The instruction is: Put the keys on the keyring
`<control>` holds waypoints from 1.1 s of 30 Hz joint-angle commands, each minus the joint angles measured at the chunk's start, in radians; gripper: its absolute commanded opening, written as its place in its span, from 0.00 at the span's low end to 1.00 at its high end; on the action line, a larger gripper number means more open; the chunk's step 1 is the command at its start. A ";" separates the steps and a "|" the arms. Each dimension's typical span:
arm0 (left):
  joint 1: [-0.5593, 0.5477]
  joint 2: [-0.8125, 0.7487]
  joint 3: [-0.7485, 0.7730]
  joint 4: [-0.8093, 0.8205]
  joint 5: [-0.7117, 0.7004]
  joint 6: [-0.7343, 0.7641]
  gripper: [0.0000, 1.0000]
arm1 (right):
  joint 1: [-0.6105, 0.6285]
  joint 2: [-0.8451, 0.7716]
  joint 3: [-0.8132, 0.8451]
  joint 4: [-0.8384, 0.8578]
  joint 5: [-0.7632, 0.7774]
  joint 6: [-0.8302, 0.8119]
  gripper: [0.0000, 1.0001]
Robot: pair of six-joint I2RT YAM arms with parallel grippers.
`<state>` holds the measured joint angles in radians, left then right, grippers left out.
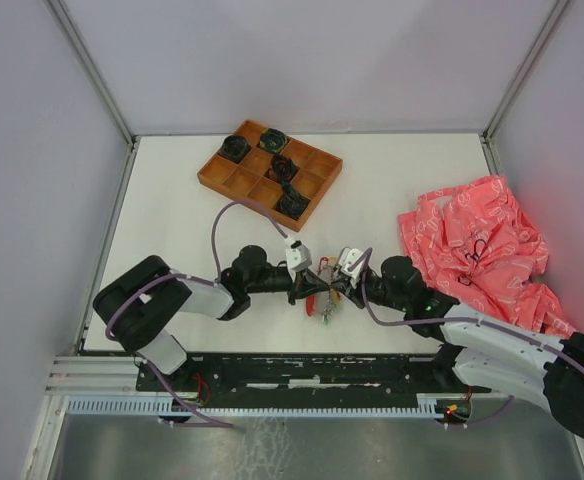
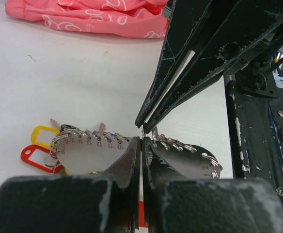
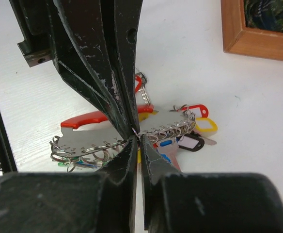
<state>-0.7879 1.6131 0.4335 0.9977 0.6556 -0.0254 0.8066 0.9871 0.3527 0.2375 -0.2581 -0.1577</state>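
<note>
The keyring [image 3: 83, 119] is held up above the white table, a red curved handle on a grey numbered plate [image 2: 90, 155] edged with small wire rings. Keys hang from it: a yellow tag [image 2: 43, 136], red tag [image 2: 35, 158], and in the right wrist view a red tag [image 3: 195, 108], yellow tag [image 3: 205, 126] and black tag [image 3: 192, 143]. My left gripper [image 2: 141, 139] is shut at the plate's ringed edge. My right gripper [image 3: 137, 137] meets it tip to tip from the other side, also shut, with a thin wire ring at the tips. From above the keyring [image 1: 325, 303] is mostly hidden under both grippers.
A wooden compartment tray [image 1: 269, 172] with dark coiled bundles stands at the back of the table. A crumpled pink cloth [image 1: 477, 245] lies to the right, also seen at the top of the left wrist view as the cloth [image 2: 93, 14].
</note>
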 commanded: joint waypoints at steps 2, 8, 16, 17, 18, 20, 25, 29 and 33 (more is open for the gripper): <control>-0.007 -0.092 0.039 -0.027 -0.051 0.030 0.03 | -0.003 -0.105 0.042 0.035 0.018 0.000 0.21; 0.012 -0.175 0.103 -0.157 -0.176 0.066 0.03 | -0.003 -0.159 0.091 -0.043 0.079 -0.004 0.39; 0.143 -0.289 0.144 -0.292 -0.306 0.088 0.03 | -0.003 -0.108 0.173 -0.103 0.100 -0.001 0.48; 0.160 -0.307 0.147 -0.315 -0.332 0.094 0.03 | -0.003 -0.094 0.182 -0.103 0.098 0.002 0.48; 0.180 -0.322 0.149 -0.340 -0.364 0.099 0.03 | -0.003 -0.078 0.190 -0.102 0.093 0.004 0.49; 0.220 -0.358 0.145 -0.377 -0.412 0.104 0.03 | -0.003 -0.041 0.207 -0.099 0.086 0.007 0.50; 0.281 -0.444 0.099 -0.439 -0.530 0.159 0.03 | 0.000 0.124 0.256 -0.066 0.035 0.028 0.49; 0.289 -0.460 0.045 -0.453 -0.587 0.148 0.03 | 0.023 0.287 0.319 -0.030 0.028 0.061 0.48; 0.302 -0.461 -0.003 -0.448 -0.656 0.101 0.03 | 0.075 0.440 0.391 0.001 0.042 0.041 0.48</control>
<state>-0.4992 1.1732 0.4644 0.5148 0.0963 0.0761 0.8364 1.3262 0.6514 0.1600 -0.2089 -0.1242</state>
